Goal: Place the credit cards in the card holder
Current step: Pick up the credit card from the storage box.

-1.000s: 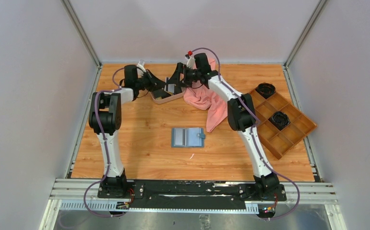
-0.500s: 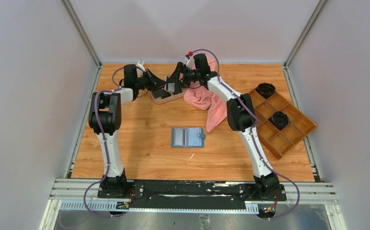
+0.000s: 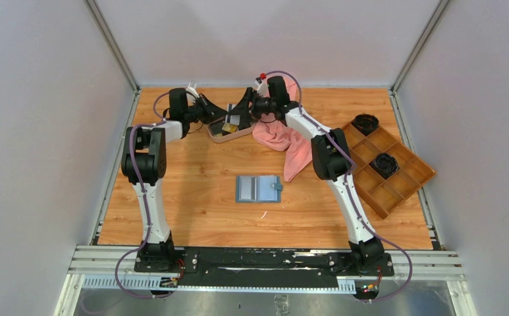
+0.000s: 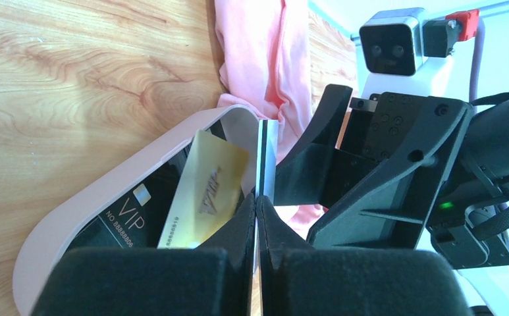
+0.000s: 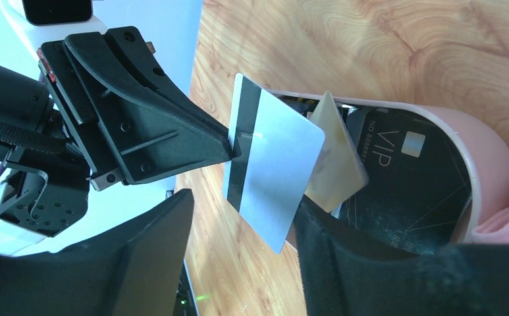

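A pale grey credit card [image 5: 274,178] with a black stripe stands on edge above the oval beige tray [image 4: 107,191], and my left gripper [image 4: 257,201] is shut on one end of it. My right gripper [image 5: 241,217] is open, its two fingers on either side of that card. The card's lower corner is close to one right finger [image 5: 344,263], with a wide gap to the other. A gold card [image 4: 205,191] and a black VIP card [image 4: 126,220] lie in the tray. The teal card holder [image 3: 259,189] lies open mid-table, away from both grippers.
A pink cloth [image 3: 284,141] is bunched against the tray's right side, under the right arm. A brown wooden compartment tray [image 3: 386,164] holding two black round objects sits at the right edge. White walls enclose the table.
The right gripper's fingers have drawn closer together around the grey card. The left gripper still holds the card in about the same place above the tray.
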